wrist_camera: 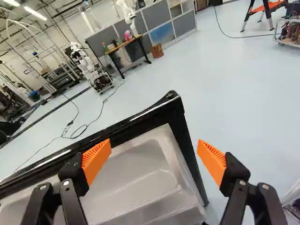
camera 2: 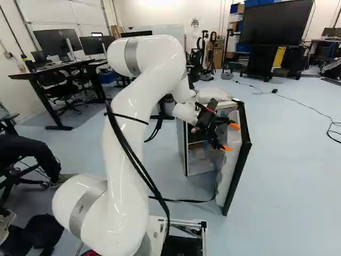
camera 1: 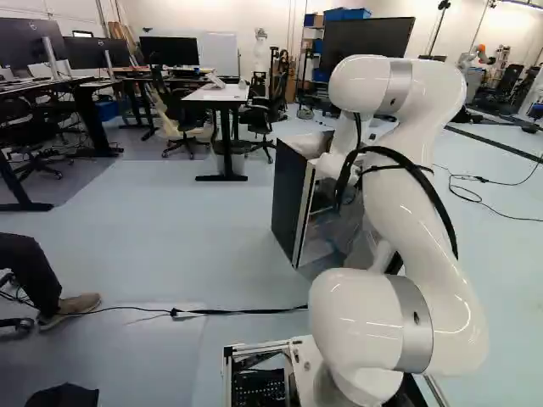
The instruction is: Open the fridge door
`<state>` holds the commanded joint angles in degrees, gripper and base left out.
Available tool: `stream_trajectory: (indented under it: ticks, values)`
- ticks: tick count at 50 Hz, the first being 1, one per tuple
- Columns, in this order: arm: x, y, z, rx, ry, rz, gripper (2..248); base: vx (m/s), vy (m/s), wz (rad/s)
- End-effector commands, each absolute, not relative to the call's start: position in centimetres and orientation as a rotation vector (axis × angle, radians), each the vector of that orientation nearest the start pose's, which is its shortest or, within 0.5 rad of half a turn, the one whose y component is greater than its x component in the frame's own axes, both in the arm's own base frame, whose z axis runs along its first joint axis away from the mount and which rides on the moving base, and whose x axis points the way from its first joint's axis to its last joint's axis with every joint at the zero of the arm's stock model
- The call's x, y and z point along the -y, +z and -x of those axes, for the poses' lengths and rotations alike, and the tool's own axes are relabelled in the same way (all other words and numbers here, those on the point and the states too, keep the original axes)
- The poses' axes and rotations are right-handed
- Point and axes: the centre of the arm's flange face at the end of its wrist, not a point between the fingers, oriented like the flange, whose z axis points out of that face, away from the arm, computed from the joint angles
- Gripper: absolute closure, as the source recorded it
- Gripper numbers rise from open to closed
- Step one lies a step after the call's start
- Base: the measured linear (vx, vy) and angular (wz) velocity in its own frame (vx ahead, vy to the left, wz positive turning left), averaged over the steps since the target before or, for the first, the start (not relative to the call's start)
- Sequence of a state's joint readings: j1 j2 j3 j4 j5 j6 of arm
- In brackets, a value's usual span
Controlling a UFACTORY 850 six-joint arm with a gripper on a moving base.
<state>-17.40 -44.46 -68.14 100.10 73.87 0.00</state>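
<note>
The gripper (camera 2: 230, 137) stands open at the inner side of the fridge door (camera 2: 241, 160), which is swung wide from the fridge body (camera 2: 182, 152) in the right base view. In the left base view the arm partly hides the fridge (camera 1: 291, 199); its dark side panel and part of its inside show. Between and beyond the spread fingers of the gripper (wrist_camera: 153, 147) in the wrist view lies the door's pale inner liner (wrist_camera: 145, 183), framed by a black rim (wrist_camera: 180, 112). Nothing is gripped; whether a finger touches the door I cannot tell.
Black cables (camera 1: 229, 311) cross the floor before the fridge. A person's leg and shoe (camera 1: 78, 305) are at the left of the left base view. Desks (camera 1: 222, 93) and chairs stand behind. Another robot (wrist_camera: 89, 65) is across the room in the wrist view.
</note>
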Motion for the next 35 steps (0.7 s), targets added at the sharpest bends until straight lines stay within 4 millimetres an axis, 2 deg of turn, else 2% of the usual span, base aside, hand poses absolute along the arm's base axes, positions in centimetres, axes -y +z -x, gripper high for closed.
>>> stream_trajectory:
  ticks: [35]
  values:
    - [33.3, 28.6, -56.6, 1.985, 1.126, -0.622, 3, 0.0, 0.0, 0.0]
